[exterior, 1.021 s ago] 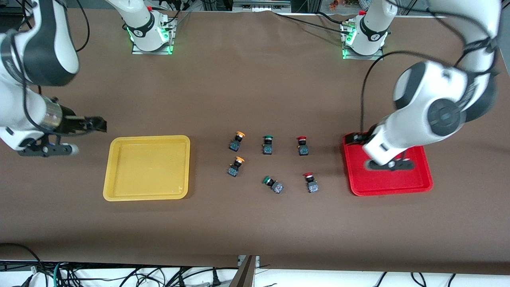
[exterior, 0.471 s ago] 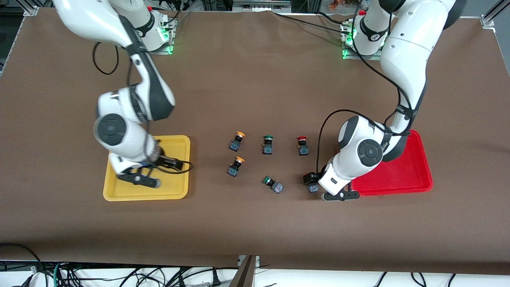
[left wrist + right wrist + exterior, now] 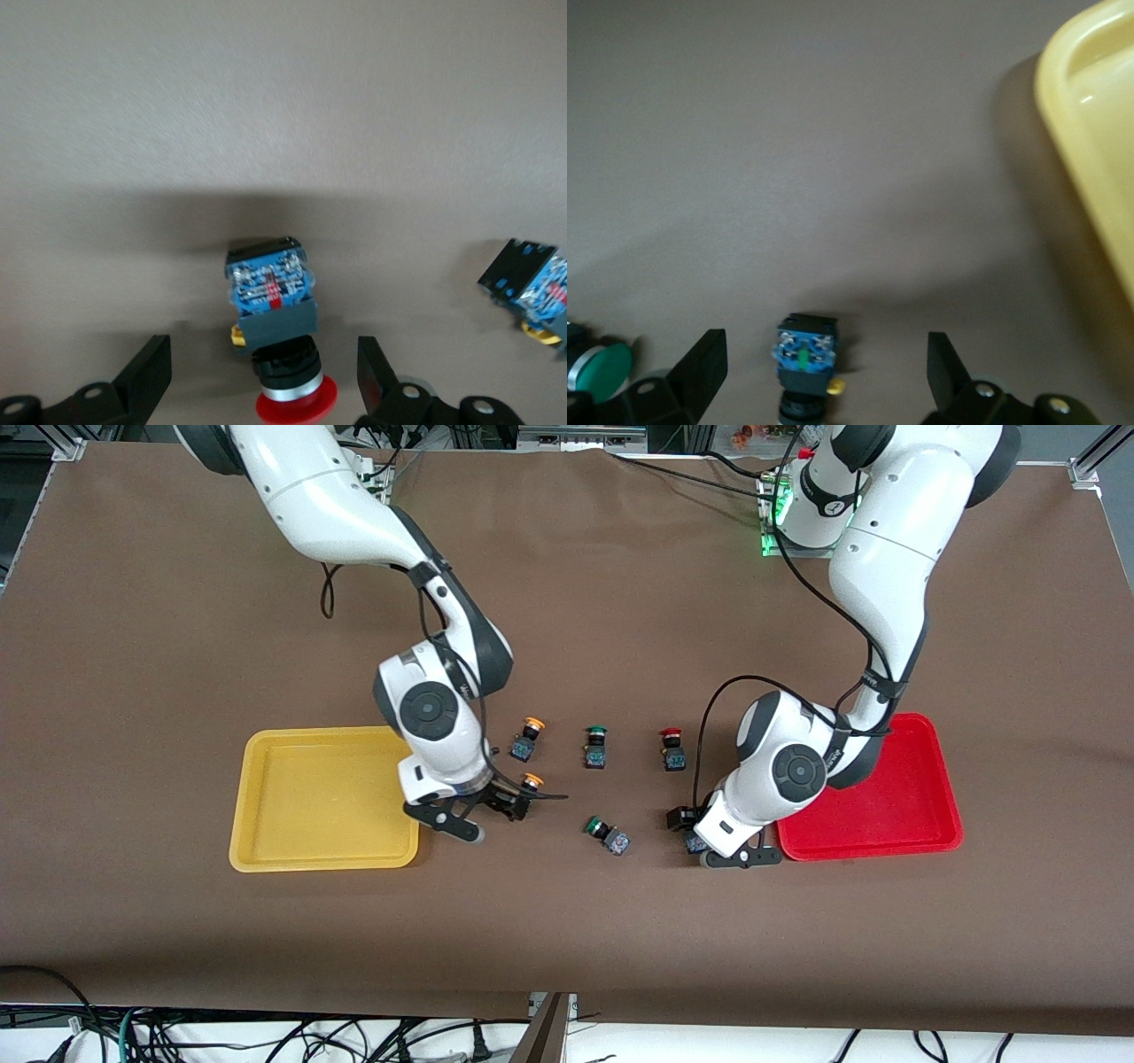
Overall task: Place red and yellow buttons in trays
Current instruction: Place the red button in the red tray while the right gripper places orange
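Nothing placed yet: yellow tray and red tray both empty, mid-worktop. Left tool wide around a red button; right tool wide around a yellow button. Six buttons left.

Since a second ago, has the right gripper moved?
Yes. The right gripper has crossed over the yellow tray toward the table's middle and now hangs open over the nearer yellow button.

I can read no text, label, brand or number on anything from my seat; no markings are legible.
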{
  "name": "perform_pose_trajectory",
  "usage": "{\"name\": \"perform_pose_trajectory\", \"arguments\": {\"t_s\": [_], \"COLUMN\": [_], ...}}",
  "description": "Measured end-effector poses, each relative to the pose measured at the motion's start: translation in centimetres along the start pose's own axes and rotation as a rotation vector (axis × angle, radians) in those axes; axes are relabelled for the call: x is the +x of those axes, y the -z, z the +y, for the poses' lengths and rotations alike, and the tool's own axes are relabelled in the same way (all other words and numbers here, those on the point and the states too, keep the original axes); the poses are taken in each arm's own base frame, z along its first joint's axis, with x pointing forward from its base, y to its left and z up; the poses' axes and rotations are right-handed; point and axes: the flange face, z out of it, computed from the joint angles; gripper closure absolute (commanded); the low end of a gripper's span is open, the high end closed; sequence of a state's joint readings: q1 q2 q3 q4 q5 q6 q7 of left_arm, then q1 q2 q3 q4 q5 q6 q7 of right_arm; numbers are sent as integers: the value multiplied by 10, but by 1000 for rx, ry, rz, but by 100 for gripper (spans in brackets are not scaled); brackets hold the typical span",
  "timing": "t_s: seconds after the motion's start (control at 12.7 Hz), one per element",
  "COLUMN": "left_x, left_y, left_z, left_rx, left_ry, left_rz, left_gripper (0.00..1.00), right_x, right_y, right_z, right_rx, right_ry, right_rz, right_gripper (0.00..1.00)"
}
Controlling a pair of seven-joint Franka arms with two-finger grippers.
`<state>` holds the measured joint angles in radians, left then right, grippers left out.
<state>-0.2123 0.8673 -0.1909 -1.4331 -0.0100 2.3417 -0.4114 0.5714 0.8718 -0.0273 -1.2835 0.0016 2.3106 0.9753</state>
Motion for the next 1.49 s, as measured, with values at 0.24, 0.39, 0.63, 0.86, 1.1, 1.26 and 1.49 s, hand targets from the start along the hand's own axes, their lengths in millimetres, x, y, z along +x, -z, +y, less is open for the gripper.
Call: {"name": "perform_pose_trajectory", "arguments": {"t_s": [0.24,0.39,0.63,0.86,1.1,1.26,1.49], "left_x": [-2,1,9,22,27,31,29], "left_y": [-6,-5,5,43,129,171,151], "left_z": [2,-2,-5,-16,-47,-101,-175], "left_rx": [8,10,6,20,70,96,107], "left_ry": [5,10,16,37,81,113,90], "left_rz": [2,10,29,12,-43,-86,-176], "left_gripper": [69,77,87,87,85,86,88], "right_x": [-14,-20,-29,-36,-24,10,99], "right_y": [-28,-38,-46,-52,-43,-21,39], "right_z": [-10,-13,-16,-18,-16,2,74], "right_rx": [14,20,11,4,-9,-71,-153], "right_ry": [-5,6,25,39,58,130,271], "right_rz": [9,14,15,13,22,-3,-86], "right_gripper": [0,7,85,100,100,100,100]}}
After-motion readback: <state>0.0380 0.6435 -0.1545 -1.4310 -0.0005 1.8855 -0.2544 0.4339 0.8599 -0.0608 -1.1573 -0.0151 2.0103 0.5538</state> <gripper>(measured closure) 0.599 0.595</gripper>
